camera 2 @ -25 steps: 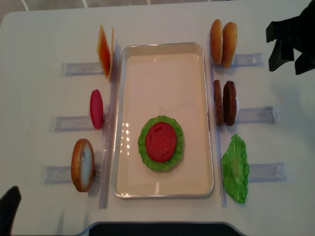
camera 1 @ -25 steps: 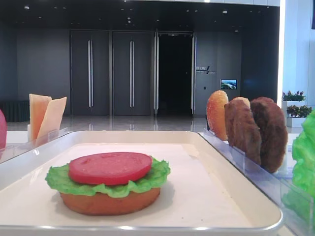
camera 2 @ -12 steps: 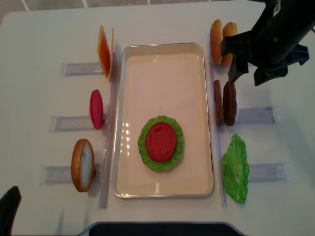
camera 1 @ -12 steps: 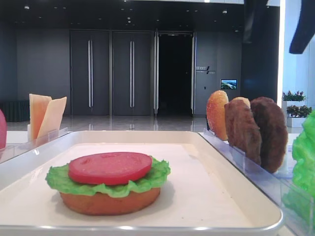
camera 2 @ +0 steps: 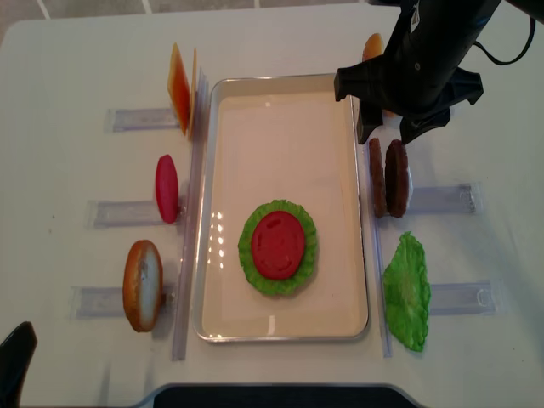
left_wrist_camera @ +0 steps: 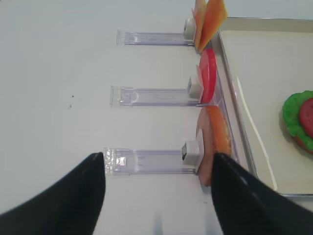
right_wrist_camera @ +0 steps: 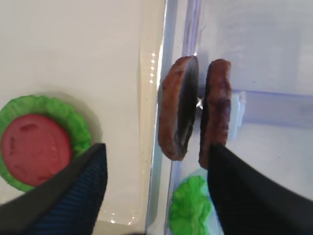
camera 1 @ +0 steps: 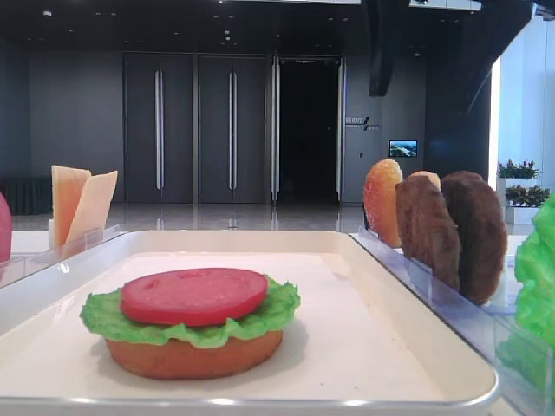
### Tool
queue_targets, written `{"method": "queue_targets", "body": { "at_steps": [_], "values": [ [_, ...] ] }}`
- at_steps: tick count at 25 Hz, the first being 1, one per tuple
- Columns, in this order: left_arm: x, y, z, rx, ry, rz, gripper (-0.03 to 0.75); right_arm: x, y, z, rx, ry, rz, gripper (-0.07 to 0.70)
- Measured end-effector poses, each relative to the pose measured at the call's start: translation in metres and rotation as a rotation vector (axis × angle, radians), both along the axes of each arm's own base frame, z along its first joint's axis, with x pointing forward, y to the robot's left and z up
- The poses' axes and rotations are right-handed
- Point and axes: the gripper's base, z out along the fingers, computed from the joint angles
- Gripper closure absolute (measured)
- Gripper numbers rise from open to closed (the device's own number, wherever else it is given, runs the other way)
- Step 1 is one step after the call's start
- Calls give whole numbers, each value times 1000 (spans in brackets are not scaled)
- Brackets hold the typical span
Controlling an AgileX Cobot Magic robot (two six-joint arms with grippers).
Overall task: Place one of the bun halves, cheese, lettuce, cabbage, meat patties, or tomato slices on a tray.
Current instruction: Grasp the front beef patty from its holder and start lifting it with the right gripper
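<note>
My right gripper [camera 2: 393, 129] hangs open above the rack of two upright meat patties, touching neither. The lighter patty [right_wrist_camera: 177, 115] lies ahead of the gap between the fingers, and the darker patty [right_wrist_camera: 215, 112] lines up with the right finger [right_wrist_camera: 254, 196]. On the cream tray [camera 2: 280, 127] sits a stack of a flat bun half, lettuce [camera 2: 246, 255] and a tomato slice [camera 2: 278, 245]. My left gripper [left_wrist_camera: 156, 196] stands open and empty over the table, near a clear rack that holds a bun half [left_wrist_camera: 215, 142].
Left racks hold cheese [camera 2: 181, 87], a tomato slice [camera 2: 167, 188] and the bun half [camera 2: 142, 285]. On the right, a lettuce leaf [camera 2: 406, 291] stands below the patties. Bun halves [camera 2: 372, 47] at the back right are mostly hidden by the right arm.
The right arm has swung in from the table's far right edge to above the patty rack, jaws still open. Nothing on the tray or racks has moved.
</note>
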Motion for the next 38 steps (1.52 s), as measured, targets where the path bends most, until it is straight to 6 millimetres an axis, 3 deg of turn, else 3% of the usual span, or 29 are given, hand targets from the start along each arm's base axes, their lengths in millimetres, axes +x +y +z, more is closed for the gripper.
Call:
{"method": "queue_targets", "body": {
  "at_steps": [38],
  "values": [
    [0, 0, 0, -1, 0, 0, 197, 22, 16, -63, -86, 110, 11, 178]
  ]
}}
